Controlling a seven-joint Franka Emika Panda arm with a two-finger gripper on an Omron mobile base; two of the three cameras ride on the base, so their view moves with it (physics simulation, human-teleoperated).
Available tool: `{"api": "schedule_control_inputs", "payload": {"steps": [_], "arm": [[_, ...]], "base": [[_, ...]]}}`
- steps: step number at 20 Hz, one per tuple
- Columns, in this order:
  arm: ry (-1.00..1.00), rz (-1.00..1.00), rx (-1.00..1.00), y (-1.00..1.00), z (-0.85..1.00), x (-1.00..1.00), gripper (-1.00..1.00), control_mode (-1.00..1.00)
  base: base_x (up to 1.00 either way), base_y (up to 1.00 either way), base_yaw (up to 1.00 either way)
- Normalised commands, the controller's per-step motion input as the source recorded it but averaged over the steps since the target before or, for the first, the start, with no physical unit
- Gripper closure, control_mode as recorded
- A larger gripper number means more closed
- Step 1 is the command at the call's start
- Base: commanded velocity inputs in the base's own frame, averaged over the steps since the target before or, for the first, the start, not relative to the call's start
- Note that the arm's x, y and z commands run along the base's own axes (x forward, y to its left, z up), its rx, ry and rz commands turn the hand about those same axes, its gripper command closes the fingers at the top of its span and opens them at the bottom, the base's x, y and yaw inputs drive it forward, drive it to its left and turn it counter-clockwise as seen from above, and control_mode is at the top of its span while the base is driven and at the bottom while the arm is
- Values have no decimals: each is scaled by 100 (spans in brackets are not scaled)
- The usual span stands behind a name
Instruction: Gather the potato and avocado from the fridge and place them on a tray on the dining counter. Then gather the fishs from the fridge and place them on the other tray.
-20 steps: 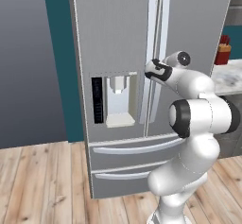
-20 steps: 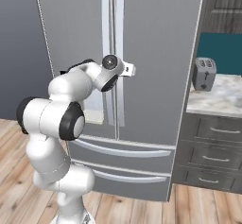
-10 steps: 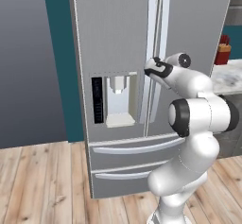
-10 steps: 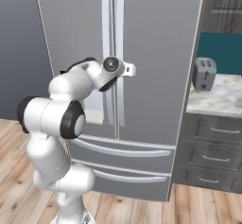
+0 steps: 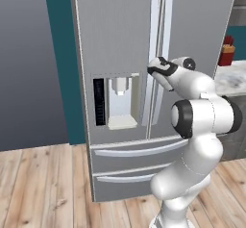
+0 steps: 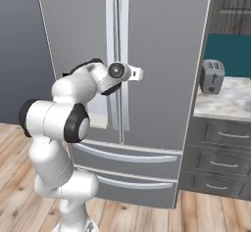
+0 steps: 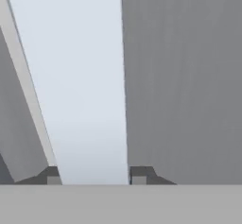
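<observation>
Still shut, the fridge stands with both doors flush, so the avocado, potato and fish stay hidden inside. Against its centre seam, the end effector straddles one pale vertical door handle, its fingertips on either side and narrower than a second ago; whether they already pinch it cannot be told. That closing suggests the grasp for pulling a door open. Right of the fridge, a toaster sits on the worktop.
</observation>
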Motion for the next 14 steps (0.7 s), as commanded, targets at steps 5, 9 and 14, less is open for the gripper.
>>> {"api": "schedule_control_inputs", "payload": {"steps": [5, 9, 14], "arm": [[9, -8, 0, -48, 0, -6, 100, -100], [11, -8, 0, -38, 0, 0, 100, -100], [4, -8, 0, -58, 0, -35, 100, -100]], "base": [[0, 0, 0], [0, 0, 0], [0, 0, 0]]}}
